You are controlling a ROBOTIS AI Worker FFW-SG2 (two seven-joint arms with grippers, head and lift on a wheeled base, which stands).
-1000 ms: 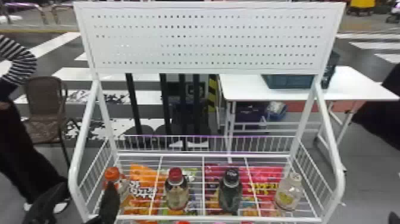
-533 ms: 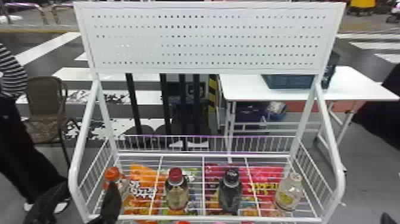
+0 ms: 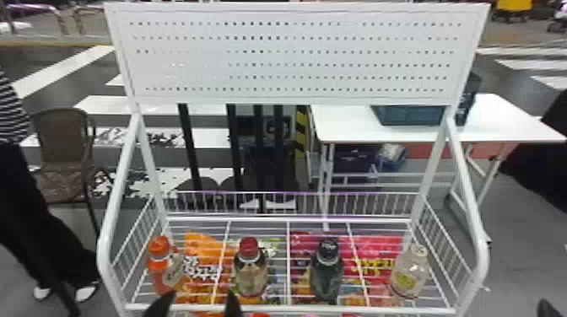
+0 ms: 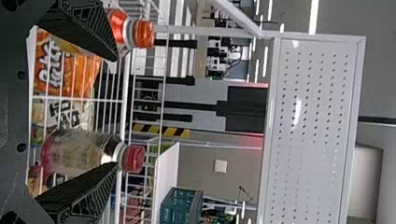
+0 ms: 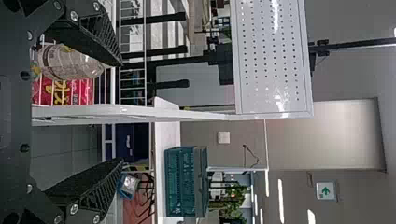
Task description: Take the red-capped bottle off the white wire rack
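Mere tips in the head view, the left pincer (image 3: 199, 300) gapes wide, seemingly empty, near the red-capped bottle (image 3: 249, 274).

Four upright bottles (image 3: 249, 276), one rack (image 3: 295, 57), one table (image 3: 350, 126), one chair (image 3: 63, 139)

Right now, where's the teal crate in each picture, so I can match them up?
Head view: the teal crate is on the white table behind the rack, toward my right.
Left wrist view: crate on that table, farther off than the red-capped bottle.
Right wrist view: crate beyond my right claw.
Shared landmark: the rack's white perforated panel.
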